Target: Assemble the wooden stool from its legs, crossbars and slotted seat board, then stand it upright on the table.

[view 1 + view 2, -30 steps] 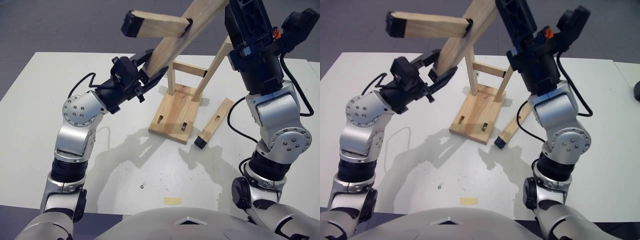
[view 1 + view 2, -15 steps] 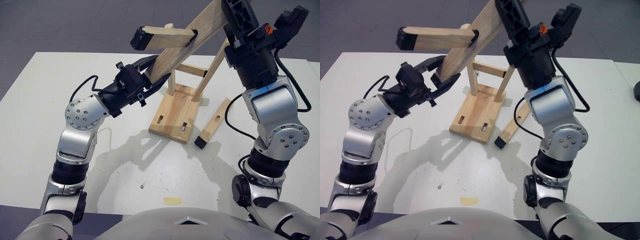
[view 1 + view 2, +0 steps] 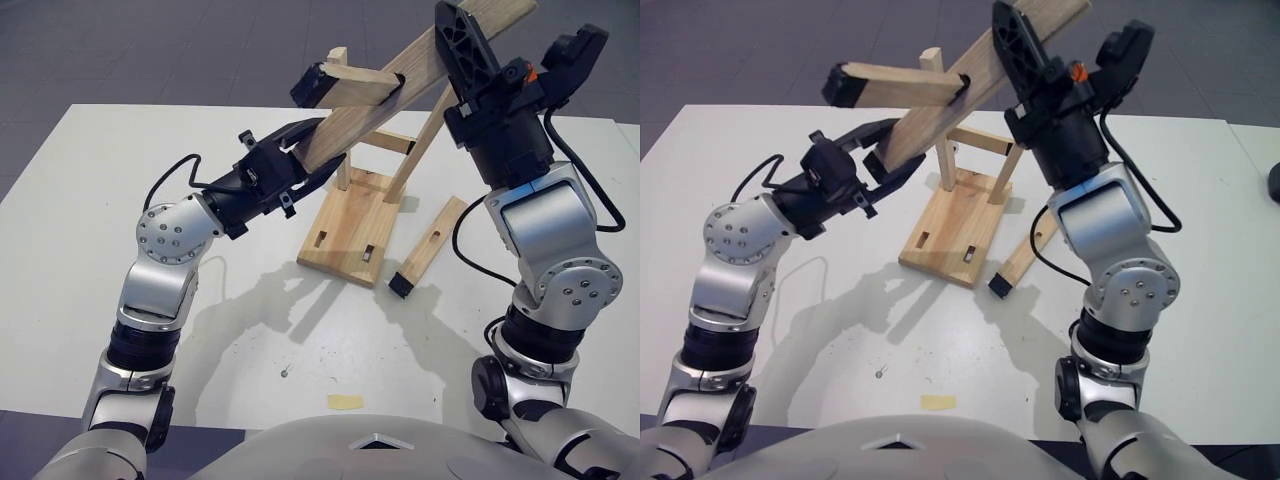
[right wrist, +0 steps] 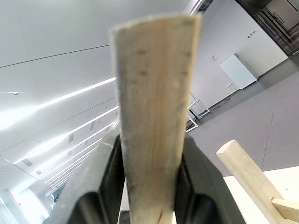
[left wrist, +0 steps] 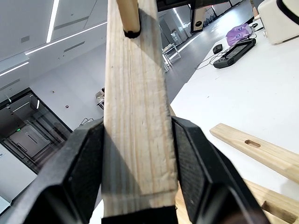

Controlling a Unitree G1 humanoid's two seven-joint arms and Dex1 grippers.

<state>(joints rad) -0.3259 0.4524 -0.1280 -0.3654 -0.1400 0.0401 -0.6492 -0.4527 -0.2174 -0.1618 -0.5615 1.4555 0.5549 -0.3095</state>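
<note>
- Gripping the long wooden bar [image 3: 385, 95] near its lower end, your left jaws are clenched on it, one finger on each side.
- Your right jaws are clamped on the same bar near its upper end. It hangs slanted in the air above the desk [image 3: 100, 200], carried by both arms.
- A shorter black-capped piece [image 3: 350, 85] sticks out sideways from the bar. The left wrist view shows its other end [image 5: 128, 14] seated in a slot in the bar.
- Below, the seat board [image 3: 345, 235] lies flat on the desk. A pair of legs [image 3: 342, 170] stands in its far slots, tied together by a crossbar [image 3: 380, 138], and the two near slots are bare.
- One loose leg [image 3: 430, 245] lies on the desk just beside the board's right edge.
- You look roughly halfway. The far side seems built, while the held pieces and the loose leg have yet to go into the near slots, and then the stool needs turning onto its feet.
</note>
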